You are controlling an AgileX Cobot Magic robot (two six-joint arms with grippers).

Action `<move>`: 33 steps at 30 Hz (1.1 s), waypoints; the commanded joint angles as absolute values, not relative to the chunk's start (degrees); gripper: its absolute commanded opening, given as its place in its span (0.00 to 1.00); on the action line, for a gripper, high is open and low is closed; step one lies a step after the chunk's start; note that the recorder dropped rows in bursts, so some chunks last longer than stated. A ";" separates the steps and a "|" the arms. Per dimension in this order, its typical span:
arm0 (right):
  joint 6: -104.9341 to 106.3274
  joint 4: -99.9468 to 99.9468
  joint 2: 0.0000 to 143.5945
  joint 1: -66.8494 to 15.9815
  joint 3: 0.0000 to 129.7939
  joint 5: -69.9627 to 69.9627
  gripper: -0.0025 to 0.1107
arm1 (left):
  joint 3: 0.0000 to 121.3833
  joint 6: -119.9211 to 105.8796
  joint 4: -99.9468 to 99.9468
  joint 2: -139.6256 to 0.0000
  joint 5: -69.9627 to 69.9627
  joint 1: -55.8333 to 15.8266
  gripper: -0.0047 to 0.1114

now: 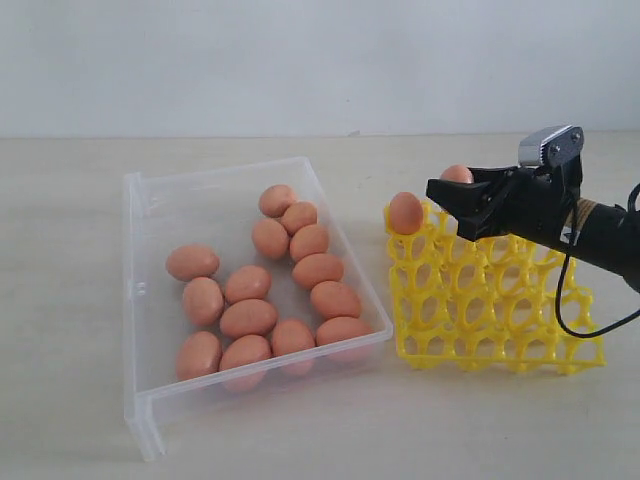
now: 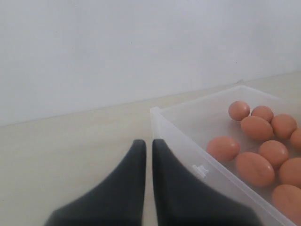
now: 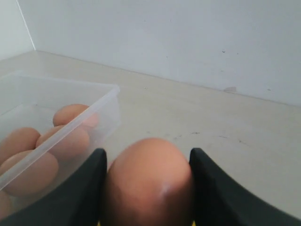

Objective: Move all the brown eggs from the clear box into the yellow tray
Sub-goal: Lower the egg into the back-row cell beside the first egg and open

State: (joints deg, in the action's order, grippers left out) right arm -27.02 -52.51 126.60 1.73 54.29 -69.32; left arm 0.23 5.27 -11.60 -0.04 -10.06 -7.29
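Several brown eggs [image 1: 248, 318] lie loose in the clear box [image 1: 131, 300] on the left. The yellow tray [image 1: 500, 310] stands to its right, with one egg [image 1: 405, 212] upright in its back left corner cup. My right gripper [image 1: 452, 200] hovers over the tray's back edge, shut on another brown egg [image 1: 457, 174]. In the right wrist view that egg [image 3: 148, 183] fills the gap between the black fingers [image 3: 214, 188]. My left gripper [image 2: 149, 143] is shut with nothing in it, just outside the clear box's wall [image 2: 188, 150]; it does not show in the exterior view.
The pale table [image 1: 60, 200] runs back to a white wall [image 1: 300, 60]. A black cable [image 1: 565, 300] loops from the right arm down over the tray's right side. In the right wrist view the clear box's corner [image 3: 70, 127] lies close beside the held egg.
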 commanded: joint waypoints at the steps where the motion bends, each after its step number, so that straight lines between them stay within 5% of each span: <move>1: -26.10 -51.49 128.91 1.67 54.46 -69.96 0.02 | 0.00 5.56 -11.46 0.00 -9.88 -7.62 0.07; 23: -24.95 -50.00 131.48 1.67 55.63 -65.17 0.02 | 0.00 5.56 -11.46 0.00 -9.88 -7.62 0.07; 33: -24.95 -50.36 131.48 1.65 55.63 -64.82 0.34 | 0.00 5.56 -11.46 0.00 -9.88 -7.62 0.07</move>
